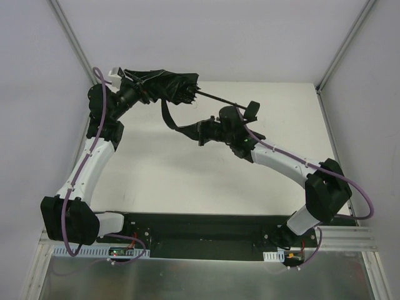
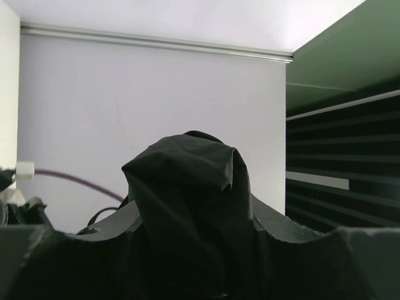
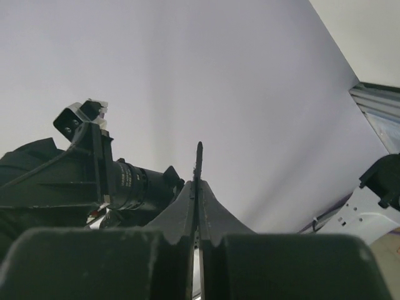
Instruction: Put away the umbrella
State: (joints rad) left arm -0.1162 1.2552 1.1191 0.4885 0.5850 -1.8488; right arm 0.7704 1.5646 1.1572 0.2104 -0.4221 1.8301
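The black folded umbrella [image 1: 170, 87] is held above the far left of the table. Its thin shaft [image 1: 220, 99] points right and ends in a flat, angled handle [image 1: 252, 110]. My left gripper [image 1: 147, 87] is shut on the bunched canopy; in the left wrist view black fabric [image 2: 187, 194] fills the gap between the fingers [image 2: 287, 228]. A flat black strap [image 1: 169, 119] hangs from the canopy to my right gripper [image 1: 199, 133]. The right gripper [image 3: 199, 190] is shut on the strap, whose thin end [image 3: 199, 156] sticks up between the fingertips.
The white table [image 1: 187, 181] is boxed in by pale walls with aluminium corner posts [image 1: 75, 44]. The left arm's wrist [image 3: 125, 184] is close to the right gripper's left side. A black base plate [image 1: 206, 228] runs along the near edge.
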